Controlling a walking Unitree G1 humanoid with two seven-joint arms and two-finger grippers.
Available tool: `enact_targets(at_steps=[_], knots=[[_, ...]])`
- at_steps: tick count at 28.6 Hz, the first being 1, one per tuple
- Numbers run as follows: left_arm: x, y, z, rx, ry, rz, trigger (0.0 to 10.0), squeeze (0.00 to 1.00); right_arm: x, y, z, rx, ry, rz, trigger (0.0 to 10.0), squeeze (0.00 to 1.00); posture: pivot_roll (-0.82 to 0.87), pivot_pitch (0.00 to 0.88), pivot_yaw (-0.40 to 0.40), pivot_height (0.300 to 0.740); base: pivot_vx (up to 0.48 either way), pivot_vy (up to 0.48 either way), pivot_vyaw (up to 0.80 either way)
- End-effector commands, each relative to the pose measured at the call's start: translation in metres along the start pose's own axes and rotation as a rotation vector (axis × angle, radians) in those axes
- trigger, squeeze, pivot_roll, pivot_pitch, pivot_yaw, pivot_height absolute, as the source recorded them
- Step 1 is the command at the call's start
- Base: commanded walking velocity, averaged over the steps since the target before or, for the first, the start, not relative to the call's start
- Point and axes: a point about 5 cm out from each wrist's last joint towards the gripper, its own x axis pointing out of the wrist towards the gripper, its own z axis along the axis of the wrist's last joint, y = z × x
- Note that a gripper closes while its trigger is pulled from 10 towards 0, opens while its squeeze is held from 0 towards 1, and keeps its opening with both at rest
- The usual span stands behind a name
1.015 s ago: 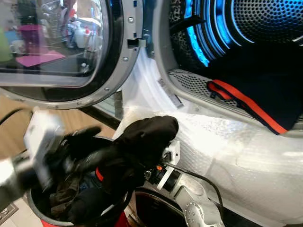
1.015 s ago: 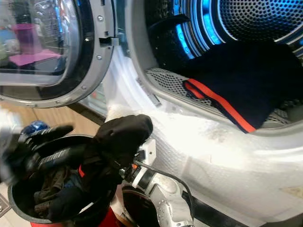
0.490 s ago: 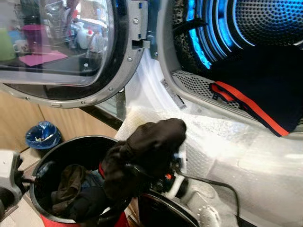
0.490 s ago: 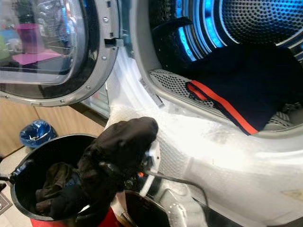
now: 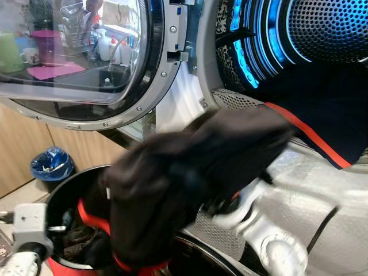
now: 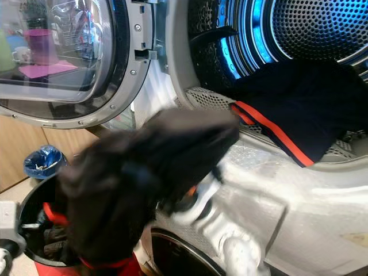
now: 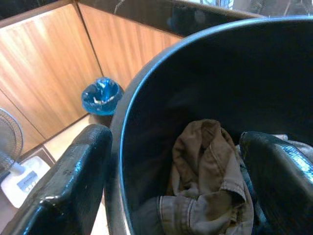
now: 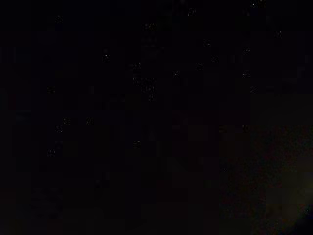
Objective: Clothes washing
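Matt black cloth garment [image 5: 190, 172]; perforated metal drum [image 5: 322, 29].

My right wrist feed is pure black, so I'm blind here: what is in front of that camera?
Observer: A black garment with red trim is draped over the end of the right arm and covers it.
Operator: Where is that relative to the washer?
Observer: Just outside the blue-lit drum, above the round black bucket.
Operator: And my left gripper?
Observer: The left gripper is open at the bucket's rim, one finger outside the wall and one inside, above a crumpled brown garment.
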Motion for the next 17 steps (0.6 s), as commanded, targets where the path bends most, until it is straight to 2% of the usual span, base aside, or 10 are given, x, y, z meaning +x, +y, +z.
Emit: enact_targets(at_steps=[1,5,9,14,15,17], knots=[[0.002,-0.003,0.0,0.02,-0.009,0.001,10.0,0.0,0.006,0.003,0.017,-0.018,-0.062,0.052,0.0,0.0,0.21,0.0,-0.096,0.74,0.0,0.0,0.0],[0.004,-0.007,-0.006,0.019,-0.01,0.005,10.0,0.0,0.031,-0.008,0.066,-0.138,-0.129,0.111,0.0,0.0,0.21,0.0,-0.097,0.74,0.0,0.0,0.0],[0.004,-0.012,-0.011,0.012,-0.002,0.001,10.0,0.0,0.055,-0.038,0.124,-0.299,-0.24,-0.045,0.0,0.0,0.22,0.0,-0.102,0.74,0.0,0.0,0.0],[-0.001,-0.013,-0.016,-0.015,0.008,0.013,10.0,0.0,0.075,-0.048,0.181,-0.414,-0.362,-0.172,0.0,0.0,0.22,0.0,-0.103,0.74,0.0,0.0,0.0],[-0.002,-0.014,-0.018,-0.011,0.011,0.011,10.0,0.0,0.08,-0.051,0.196,-0.453,-0.387,-0.244,0.0,0.0,0.22,0.0,-0.104,0.74,0.0,0.0,0.0],[-0.003,-0.016,-0.019,-0.011,0.014,0.008,10.0,0.0,0.083,-0.054,0.208,-0.487,-0.414,-0.333,0.0,0.0,0.23,0.0,-0.108,0.74,0.0,0.0,0.0]])
